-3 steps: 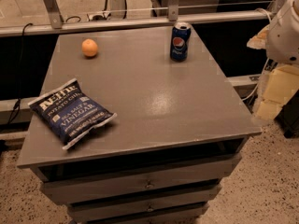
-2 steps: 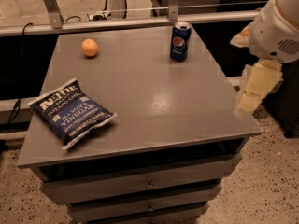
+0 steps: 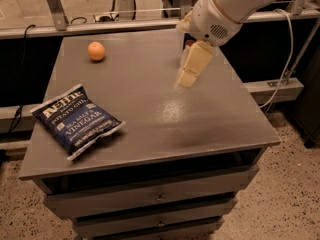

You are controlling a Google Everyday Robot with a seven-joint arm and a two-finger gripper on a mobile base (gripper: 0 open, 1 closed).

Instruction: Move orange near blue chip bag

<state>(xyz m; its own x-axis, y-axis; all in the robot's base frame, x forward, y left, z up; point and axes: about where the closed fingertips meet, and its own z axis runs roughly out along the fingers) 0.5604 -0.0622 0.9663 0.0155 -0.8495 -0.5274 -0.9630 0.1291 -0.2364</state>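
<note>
The orange (image 3: 96, 51) sits on the grey table top (image 3: 150, 114) near its far left corner. The blue chip bag (image 3: 77, 121), dark blue with white lettering, lies flat near the front left edge, well apart from the orange. My gripper (image 3: 186, 79) hangs from the white arm (image 3: 220, 14) above the far right part of the table, pointing down and to the left. It is empty and far to the right of the orange.
A small soda can (image 3: 189, 43) stands at the far right of the table, almost wholly hidden behind my gripper. The table has drawers (image 3: 155, 196) below. A rail (image 3: 100, 26) runs behind the table. A cable (image 3: 290, 64) hangs at the right.
My arm has swung left from beyond the table's right edge to above its far right part, and now covers the soda can. The orange and the chip bag have not moved.
</note>
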